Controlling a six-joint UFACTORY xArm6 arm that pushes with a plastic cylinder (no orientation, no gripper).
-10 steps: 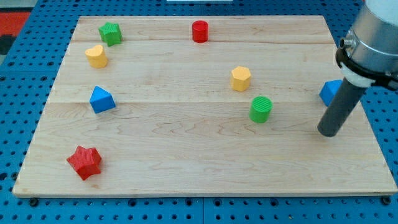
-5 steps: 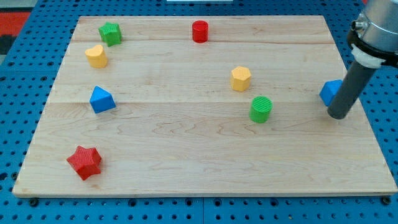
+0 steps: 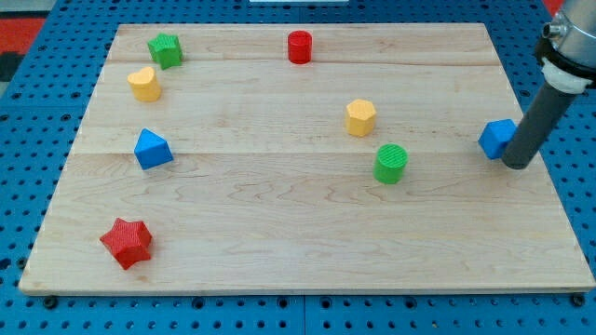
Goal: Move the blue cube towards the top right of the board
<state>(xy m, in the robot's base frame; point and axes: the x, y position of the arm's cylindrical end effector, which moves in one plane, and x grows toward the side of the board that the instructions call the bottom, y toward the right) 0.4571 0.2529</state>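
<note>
My tip (image 3: 518, 164) rests just right of and slightly below the blue cube (image 3: 497, 139), touching or nearly touching it; there is no pincer on this rod, so nothing opens or closes. The blue cube sits near the wooden board (image 3: 279, 233)'s right edge, about halfway up. The push toward the top right looks barely begun. Above the blue cube the board is bare, but the right edge is close, so little sideways room remains.
</note>
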